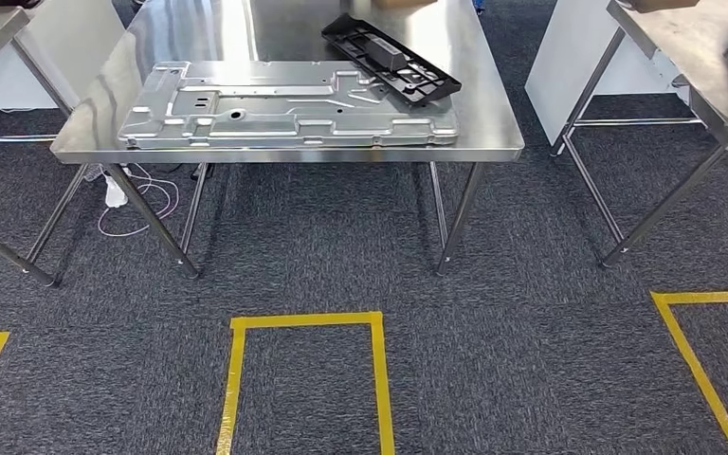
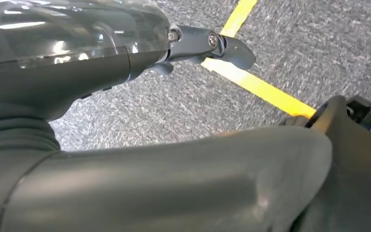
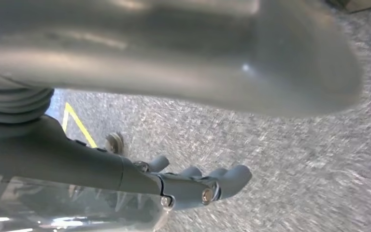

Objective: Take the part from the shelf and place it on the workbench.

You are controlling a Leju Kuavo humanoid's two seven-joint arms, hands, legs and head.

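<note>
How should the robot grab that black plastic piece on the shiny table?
Probably by the long edge of the black plastic piece, coming from above on the robot's near side. It is flat, long and narrow, lying slantwise with its near end resting on the silver metal panel, so that raised end likely leaves room for fingers underneath.

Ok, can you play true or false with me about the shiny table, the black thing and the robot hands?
1. The black part lies on the steel table. True.
2. A silver metal panel lies on the same table. True.
3. The black part lies on the carpet. False: it rests on the table, partly over the panel's far right corner.
4. The left robot hand holds the black part. False: it holds nothing and hangs above the carpet.
5. Yellow tape marks a box on the floor. True.
6. The right robot hand grips the panel. False: it holds nothing.
</note>
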